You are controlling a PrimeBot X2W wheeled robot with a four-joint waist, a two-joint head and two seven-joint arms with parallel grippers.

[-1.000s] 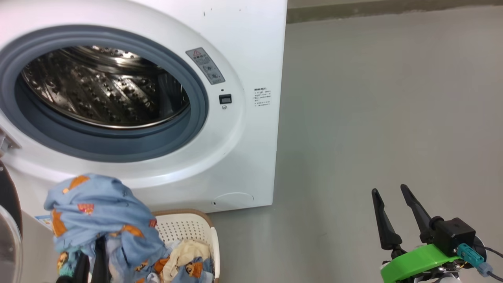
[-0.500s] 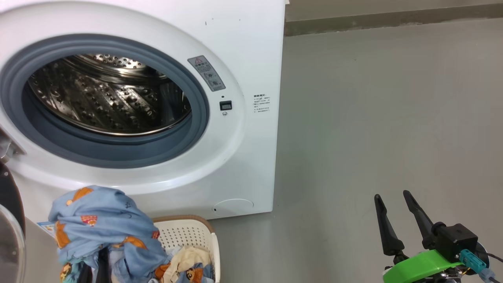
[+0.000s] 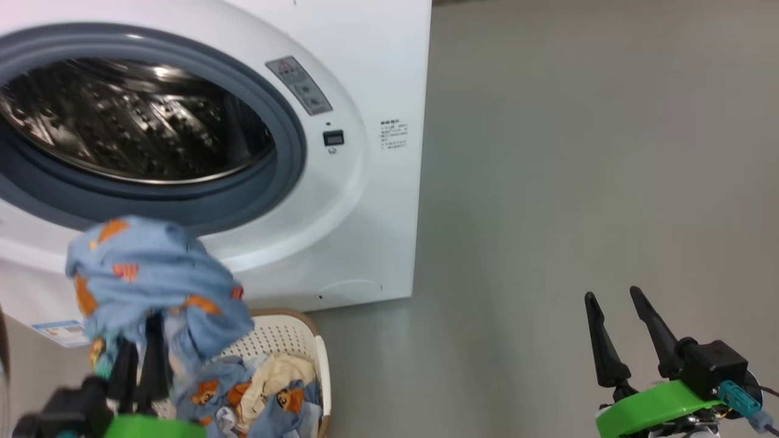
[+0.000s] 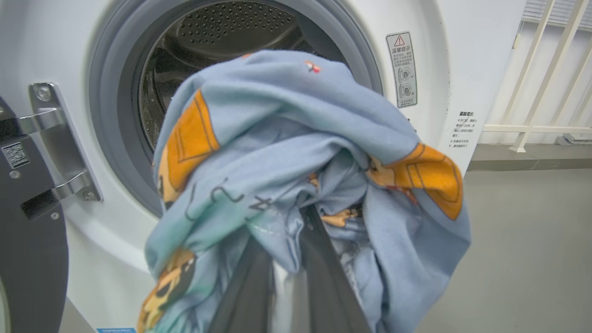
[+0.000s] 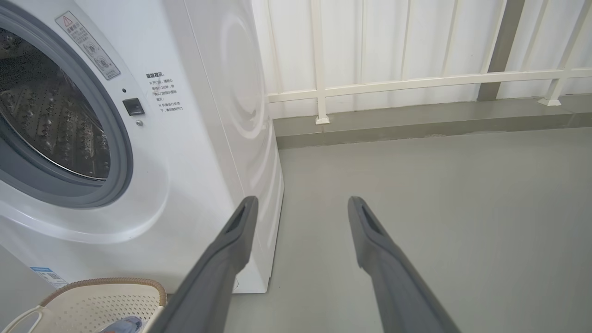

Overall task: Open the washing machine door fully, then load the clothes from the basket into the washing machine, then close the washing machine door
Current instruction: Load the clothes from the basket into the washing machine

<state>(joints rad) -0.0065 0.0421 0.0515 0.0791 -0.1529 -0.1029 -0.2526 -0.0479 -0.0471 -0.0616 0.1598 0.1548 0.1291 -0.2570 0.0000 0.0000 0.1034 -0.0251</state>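
Clothes (image 3: pixel 146 274) in light blue with orange figures drape over the left tool (image 3: pixel 143 347). Its two dark fingers point up and forward and are pinched nearly together on a bunch of the cloth. The arm holds this bundle above the basket (image 3: pixel 292 325), in front of the lower rim of the washing machine (image 3: pixel 377 201) opening and not yet inside the drum (image 3: pixel 122 128). More blue and cream cloth lies in the basket, which stands on the floor (image 3: pixel 548 182) just beside the machine's front. The door (image 4: pixel 27 259) stands swung wide on its metal hinge (image 4: pixel 55 143). The right tool (image 3: pixel 612 295) hovers well apart over bare floor, fingers spread, holding nothing. A grey warning sticker (image 3: pixel 298 85) with a red triangle sits beside the opening. Chinese print (image 3: pixel 394 134) to its right is too small to read. A QR label (image 4: pixel 15 155) is on the door, and a blue sticker (image 3: pixel 58 331) sits low on the front.
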